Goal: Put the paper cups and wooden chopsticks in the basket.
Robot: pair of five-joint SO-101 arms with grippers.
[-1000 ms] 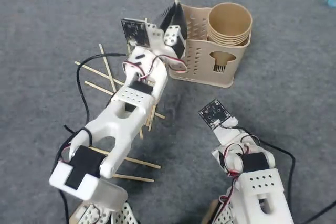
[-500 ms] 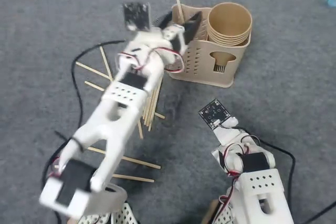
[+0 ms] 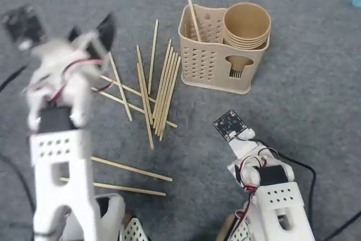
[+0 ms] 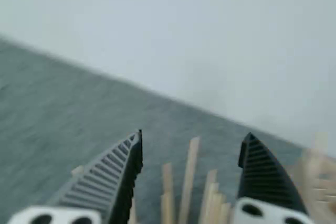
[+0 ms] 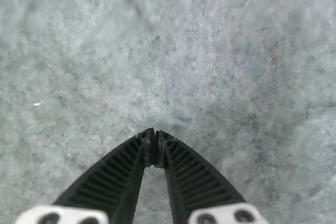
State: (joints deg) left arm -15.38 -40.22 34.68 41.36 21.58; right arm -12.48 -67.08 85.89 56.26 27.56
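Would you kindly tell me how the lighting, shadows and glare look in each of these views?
High view: soft, even light; the basket and the loose chopsticks cast only thin, faint shadows on the grey mat; no glare. Left wrist view: the pale wall behind the open left gripper is evenly lit. Right wrist view: a dim shadow lies just ahead of the shut right gripper.

In basket (image 3: 211,63): stacked paper cups (image 3: 248,26) (plus one chopstick (image 3: 193,8)); loose chopsticks (image 3: 163,86) scattered beside.
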